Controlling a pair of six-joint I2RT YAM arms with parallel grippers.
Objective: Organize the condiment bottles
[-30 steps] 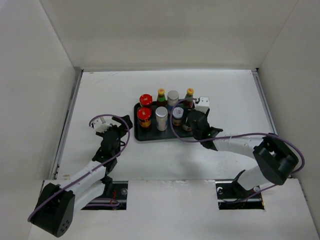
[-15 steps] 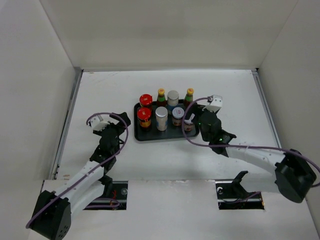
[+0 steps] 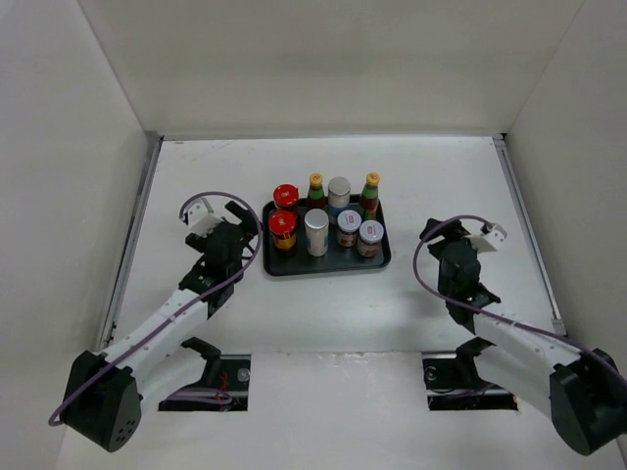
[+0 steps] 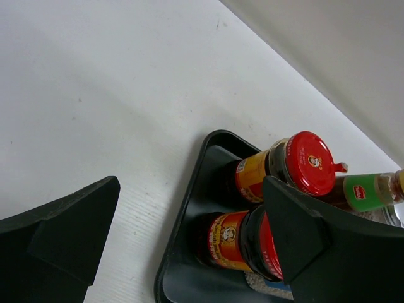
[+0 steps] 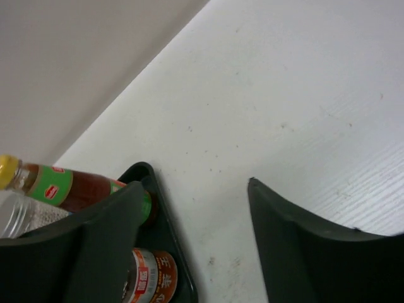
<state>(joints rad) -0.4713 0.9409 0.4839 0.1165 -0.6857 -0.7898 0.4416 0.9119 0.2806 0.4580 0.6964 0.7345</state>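
All eight condiment bottles stand in the black tray (image 3: 328, 265). There are two red-lidded jars (image 3: 283, 224), two yellow-capped green-necked bottles (image 3: 315, 187), two white grey-topped cylinders (image 3: 316, 230) and two pale-lidded jars (image 3: 370, 233). My left gripper (image 3: 242, 225) is open and empty just left of the tray. In the left wrist view (image 4: 189, 243) it faces the red-lidded jars (image 4: 249, 243). My right gripper (image 3: 434, 235) is open and empty above the table right of the tray. In the right wrist view (image 5: 196, 249) it shows the tray corner (image 5: 169, 230), a green-necked bottle (image 5: 69, 185) and a pale-lidded jar (image 5: 153, 273).
White walls enclose the table on the left, back and right. A metal strip (image 3: 134, 230) runs along the left edge. Both arm bases sit at the near edge.
My right gripper has let go of a pale-lidded jar at the tray's near right and drawn back to the right. My left gripper has shifted slightly toward the tray.
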